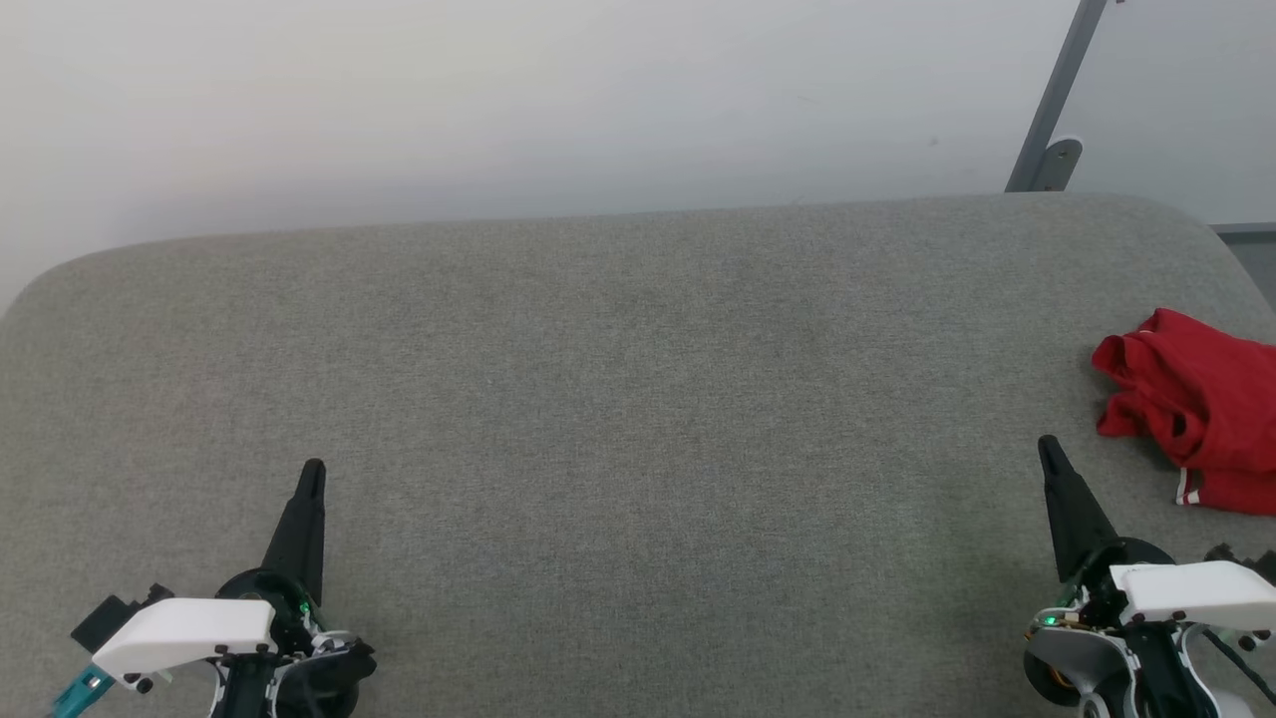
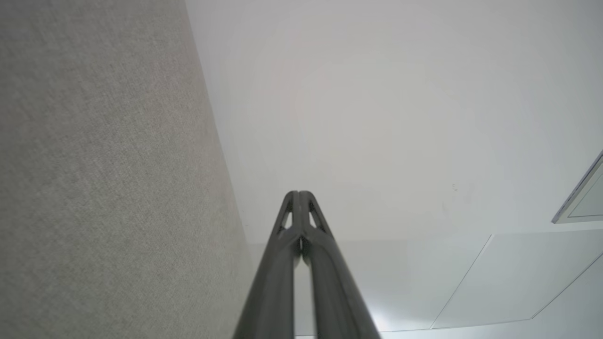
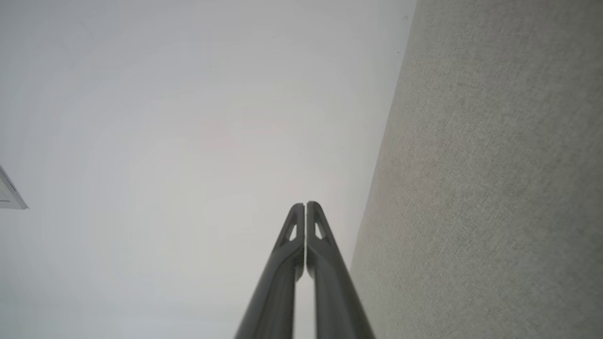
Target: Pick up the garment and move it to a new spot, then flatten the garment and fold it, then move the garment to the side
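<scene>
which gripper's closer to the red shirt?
Right. The right gripper sits just beside the crumpled garment, not touching; the left gripper is across the table.

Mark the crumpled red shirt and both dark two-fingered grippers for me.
Crumpled red shirt [image 1: 1211, 394]: head view, middle of the bunched cloth.
Left gripper [image 1: 312, 471]: head view, closed fingertips.
Right gripper [image 1: 1048, 446]: head view, closed fingertips.

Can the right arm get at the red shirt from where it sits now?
Probably yes. The garment lies crumpled near the right edge of the grey surface, close beside the right gripper, nothing between them. The gripper is shut, so it must open first.
</scene>
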Robot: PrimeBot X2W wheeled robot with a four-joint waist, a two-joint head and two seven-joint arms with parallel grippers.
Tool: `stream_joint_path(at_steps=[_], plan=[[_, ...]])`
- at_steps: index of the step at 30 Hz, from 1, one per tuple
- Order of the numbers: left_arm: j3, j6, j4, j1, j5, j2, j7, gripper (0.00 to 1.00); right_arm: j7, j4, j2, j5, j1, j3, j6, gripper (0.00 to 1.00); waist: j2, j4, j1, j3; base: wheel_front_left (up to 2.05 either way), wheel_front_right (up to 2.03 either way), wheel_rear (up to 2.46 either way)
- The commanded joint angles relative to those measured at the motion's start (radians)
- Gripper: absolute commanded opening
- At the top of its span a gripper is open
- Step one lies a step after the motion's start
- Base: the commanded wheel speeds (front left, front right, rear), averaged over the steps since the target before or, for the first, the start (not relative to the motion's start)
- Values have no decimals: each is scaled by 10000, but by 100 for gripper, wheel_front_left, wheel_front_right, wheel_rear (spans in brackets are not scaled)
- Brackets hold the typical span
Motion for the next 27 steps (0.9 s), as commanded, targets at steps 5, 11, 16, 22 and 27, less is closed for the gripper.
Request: stream_joint_path(at_steps=[5, 11, 16, 22, 27], plan=[[60, 4, 23, -193, -212, -45, 95, 0, 61, 62, 42, 265, -147, -17, -3, 0, -1, -10, 0, -5, 0, 0, 0], [71, 4, 21, -189, -198, -54, 109, 0, 60, 55, 41, 266, -131, -16, -3, 0, -1, -10, 0, -5, 0, 0, 0], [78, 4, 21, -190, -186, -59, 119, 0, 60, 52, 41, 266, -131, -15, -3, 0, -1, -10, 0, -5, 0, 0, 0], [86, 4, 21, -191, -173, -67, 123, 0, 59, 54, 41, 265, -131, -15, -3, 0, -1, -10, 0, -5, 0, 0, 0], [93, 4, 21, -192, -165, -72, 131, 0, 60, 51, 41, 266, -131, -14, -3, 0, -1, -10, 0, -5, 0, 0, 0]])
